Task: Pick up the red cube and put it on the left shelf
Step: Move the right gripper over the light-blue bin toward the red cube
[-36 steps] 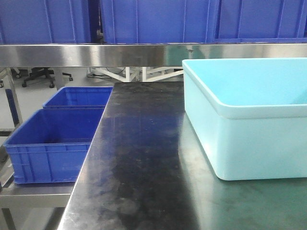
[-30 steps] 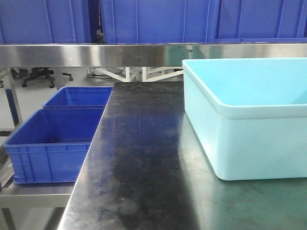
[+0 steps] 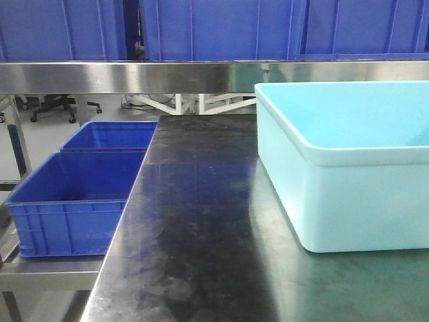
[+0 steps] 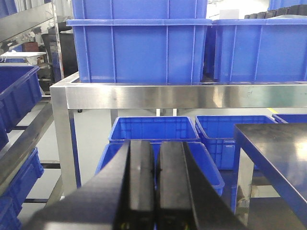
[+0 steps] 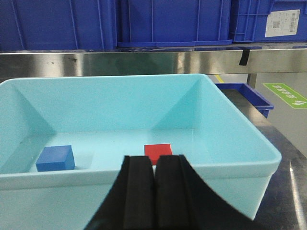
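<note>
Red cube (image 5: 158,152) lies flat on the floor of the tub (image 5: 268,154), nr the front wall, abt mid-width. Blue cube (image 5: 56,158) is in the same tub, well off to the L in the R wrist view, apart from the red one. Nothing grips either.

R gripper (image 5: 154,161) hangs just outside the tub's front rim, pointing into it. The red cube shows just above its tips. Fingers (image 5: 139,191) are pressed together w/ no real gap and nothing betw them.

L gripper (image 4: 156,146) faces the shelf (image 4: 192,96), w/ a corner of the bench (image 4: 278,153) to its R. Fingers (image 4: 141,182) are nearly touching, only a thin dark slit, nothing held.

The shelf's steel rail (image 3: 127,76) runs straight across the front view. Big blue upper crates (image 3: 221,27) stand in a row on the tier above it. Lower crates (image 3: 74,201), open-topped, sit on a tier below, just beside the bench's L edge, one behind the other. The L wrist view shows more of them side by side under the rail.

The tub, pale cyan and open, stands on the R part of the dark bench top. In the front view its wall hides the floor, so the cubes can't be seen there.
</note>
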`<state>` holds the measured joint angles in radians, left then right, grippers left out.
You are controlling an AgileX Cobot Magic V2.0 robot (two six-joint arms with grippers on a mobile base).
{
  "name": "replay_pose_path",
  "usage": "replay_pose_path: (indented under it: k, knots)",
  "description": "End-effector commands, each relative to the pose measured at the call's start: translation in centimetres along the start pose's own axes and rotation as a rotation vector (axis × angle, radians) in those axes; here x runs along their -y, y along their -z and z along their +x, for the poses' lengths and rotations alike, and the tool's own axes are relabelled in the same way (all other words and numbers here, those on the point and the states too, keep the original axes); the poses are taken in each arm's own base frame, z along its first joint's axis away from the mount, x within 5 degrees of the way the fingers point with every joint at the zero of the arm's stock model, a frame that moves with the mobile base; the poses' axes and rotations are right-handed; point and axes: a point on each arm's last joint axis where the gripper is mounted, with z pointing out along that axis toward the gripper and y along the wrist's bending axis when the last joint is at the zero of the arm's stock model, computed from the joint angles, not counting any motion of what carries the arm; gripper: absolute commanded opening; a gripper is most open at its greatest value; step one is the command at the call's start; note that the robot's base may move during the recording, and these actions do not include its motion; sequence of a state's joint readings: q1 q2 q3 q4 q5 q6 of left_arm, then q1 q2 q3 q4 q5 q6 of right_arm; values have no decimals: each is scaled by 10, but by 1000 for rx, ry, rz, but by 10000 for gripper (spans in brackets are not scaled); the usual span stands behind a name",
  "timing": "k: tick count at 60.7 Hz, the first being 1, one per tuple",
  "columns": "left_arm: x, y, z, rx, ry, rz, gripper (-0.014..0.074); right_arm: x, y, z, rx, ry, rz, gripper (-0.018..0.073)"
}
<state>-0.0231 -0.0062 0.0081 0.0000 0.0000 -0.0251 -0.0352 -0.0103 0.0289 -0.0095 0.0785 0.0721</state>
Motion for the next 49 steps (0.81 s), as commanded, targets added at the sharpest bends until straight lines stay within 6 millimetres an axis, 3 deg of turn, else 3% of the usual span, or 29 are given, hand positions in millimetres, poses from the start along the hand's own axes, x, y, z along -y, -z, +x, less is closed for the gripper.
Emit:
replay_pose_path:
  k: [1, 33, 49]
  knots:
    - [0, 1, 0, 75, 0, 6, 102, -1, 3, -15, 133, 17, -3, 48]
    - [0, 1, 0, 75, 0, 6, 102, -1, 3, -17, 156, 31, -4, 48]
    - [0, 1, 0, 75, 0, 6, 102, -2, 6, -32, 260, 2, -16, 48]
